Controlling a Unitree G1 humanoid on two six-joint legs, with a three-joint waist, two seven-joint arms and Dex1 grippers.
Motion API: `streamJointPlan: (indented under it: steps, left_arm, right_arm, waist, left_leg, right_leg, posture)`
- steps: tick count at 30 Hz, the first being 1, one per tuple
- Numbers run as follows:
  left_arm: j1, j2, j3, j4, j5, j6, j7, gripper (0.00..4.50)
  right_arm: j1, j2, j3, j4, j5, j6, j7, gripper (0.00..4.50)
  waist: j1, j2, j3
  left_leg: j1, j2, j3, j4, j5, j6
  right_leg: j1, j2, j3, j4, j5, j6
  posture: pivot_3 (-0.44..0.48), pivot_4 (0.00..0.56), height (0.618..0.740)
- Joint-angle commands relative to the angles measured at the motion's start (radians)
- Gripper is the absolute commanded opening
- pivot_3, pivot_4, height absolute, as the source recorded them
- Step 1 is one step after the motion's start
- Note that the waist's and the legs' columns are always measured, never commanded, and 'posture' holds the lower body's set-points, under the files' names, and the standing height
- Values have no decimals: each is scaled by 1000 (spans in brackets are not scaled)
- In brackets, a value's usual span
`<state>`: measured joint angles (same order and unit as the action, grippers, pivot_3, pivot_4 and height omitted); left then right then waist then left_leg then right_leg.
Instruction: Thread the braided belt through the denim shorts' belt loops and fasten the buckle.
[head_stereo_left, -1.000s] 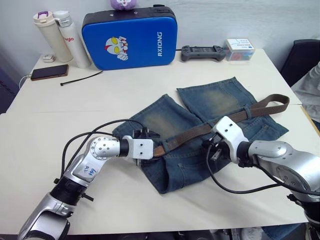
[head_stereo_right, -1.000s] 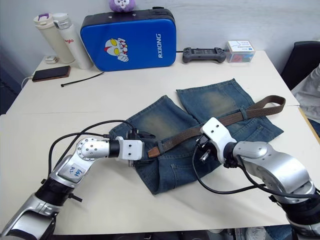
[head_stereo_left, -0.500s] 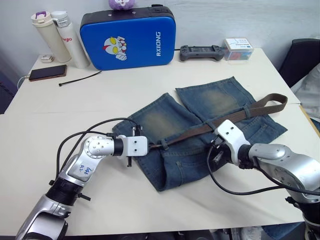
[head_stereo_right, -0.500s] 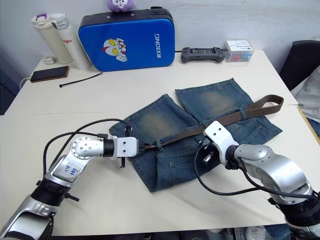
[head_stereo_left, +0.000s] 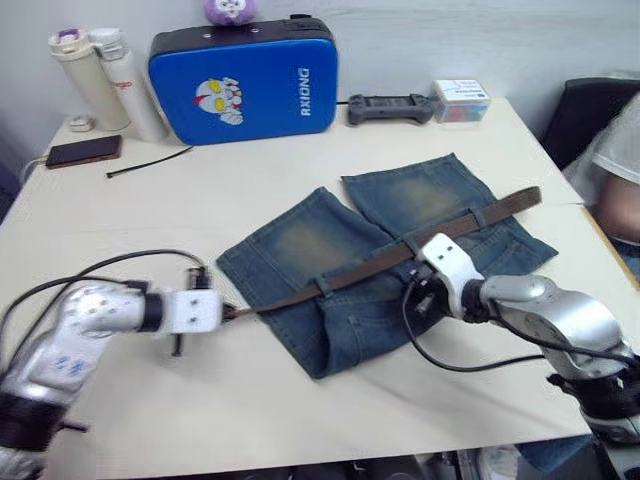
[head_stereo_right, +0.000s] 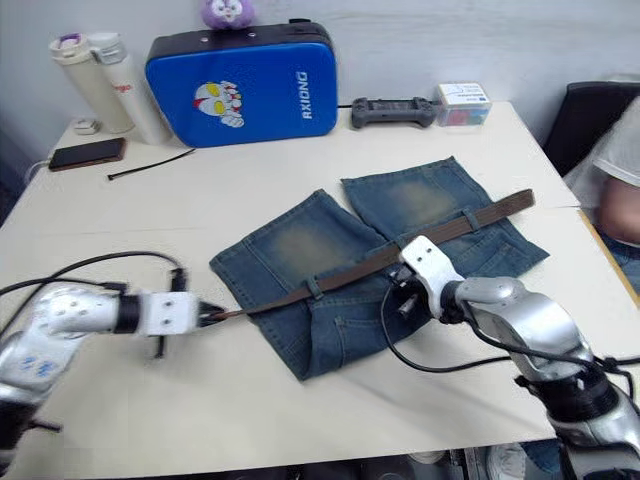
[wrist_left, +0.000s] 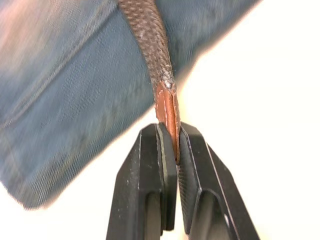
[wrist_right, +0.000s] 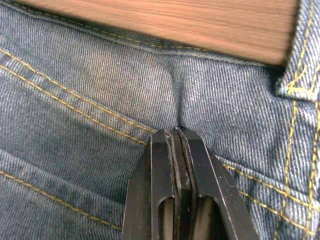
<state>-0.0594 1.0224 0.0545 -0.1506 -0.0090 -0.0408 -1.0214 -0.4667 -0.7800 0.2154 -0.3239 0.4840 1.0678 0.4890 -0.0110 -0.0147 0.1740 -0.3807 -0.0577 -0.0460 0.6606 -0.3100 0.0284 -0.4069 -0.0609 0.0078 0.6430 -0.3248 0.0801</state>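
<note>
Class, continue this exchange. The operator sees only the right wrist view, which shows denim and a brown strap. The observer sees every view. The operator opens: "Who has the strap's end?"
Observer: The left end effector is shut on the braided belt's tan tip.
Operator: Where is that tip?
Observer: Past the denim shorts' edge, over the table, on the robot's left.
Operator: Is any loop threaded?
Observer: Yes, the belt runs under a belt loop on the waistband.

Braided belt (wrist_left: 150, 45) woven, rough, leather tip; denim shorts (wrist_right: 90, 100) twill cloth, yellow stitching.
</note>
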Motion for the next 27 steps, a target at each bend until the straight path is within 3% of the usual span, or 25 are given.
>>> streamJointPlan:
  steps: [1, 5, 12, 21, 27]
  left_arm:
    - [154, 69, 227, 22, -38, 41, -36, 50]
    - [301, 73, 389, -8, -90, 110, -79, 50]
    - [455, 52, 571, -13, -110, 260, -107, 50]
    - [490, 65, 572, -7, -97, 413, -95, 50]
    - [460, 77, 515, 3, -82, 487, -59, 50]
  right_arm:
    - [-51, 20, 69, 108, -69, -26, 45, 0]
    - [-106, 43, 114, 165, -104, -61, 108, 0]
    - [-162, 69, 142, 213, -147, -88, 175, 0]
    - [-173, 85, 130, 202, -176, -67, 211, 0]
    - [-166, 81, 114, 182, -175, -53, 211, 0]
  waist:
    - [-14, -2, 0]
    - [-16, -1, 0]
    - [-22, -1, 0]
    - [-23, -1, 0]
    - [-21, 3, 1]
  left_leg:
    - [1, 0, 0, 0, 0, 0]
    - [12, 0, 0, -11, 0, 0]
    - [12, 2, 0, -13, -1, -2]
    - [12, 2, 0, -14, -2, -2]
    - [12, 2, 0, -15, -2, -3]
  right_leg:
    - [0, 0, 0, 0, 0, 0]
    - [9, 0, 0, -5, -1, -2]
    - [9, 1, 0, -7, -2, -4]
    - [9, 1, 0, -7, -2, -4]
    - [8, 1, 0, -7, -2, -5]
  posture:
    - [0, 150, 740]
    - [0, 150, 740]
    - [0, 150, 740]
    - [0, 150, 740]
    - [0, 150, 740]
